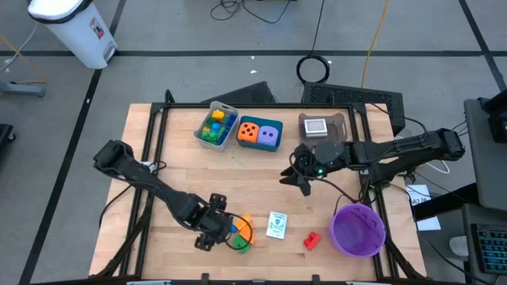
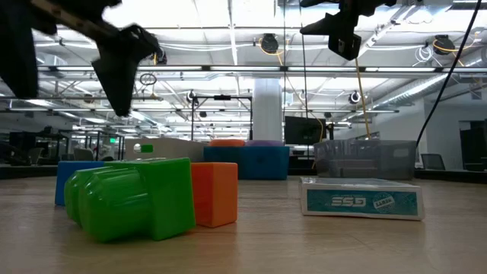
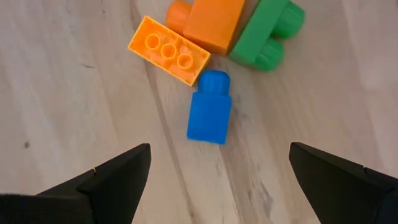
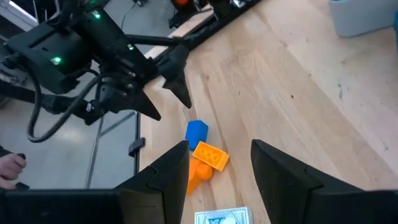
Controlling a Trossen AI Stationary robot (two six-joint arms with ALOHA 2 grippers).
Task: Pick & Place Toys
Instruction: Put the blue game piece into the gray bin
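Note:
A small heap of bricks lies near the table's front edge: a blue brick [image 3: 209,115], a flat orange brick [image 3: 169,50], a taller orange brick [image 3: 211,22] and a green brick [image 3: 267,37]. My left gripper [image 3: 217,155] hangs open just above them, pointing steeply down, its fingers on either side of the blue brick and clear of it. To their right lie a white and teal box [image 1: 276,225] and a red brick [image 1: 312,240]. My right gripper [image 1: 299,180] is open, high above mid-table, holding nothing.
A purple bowl [image 1: 358,229] stands at the front right. Along the far edge stand a grey tray [image 1: 224,108] with bricks, a teal tray [image 1: 259,147] with two dice and a brown tray [image 1: 342,119] with a white and grey box. Bare wood lies between.

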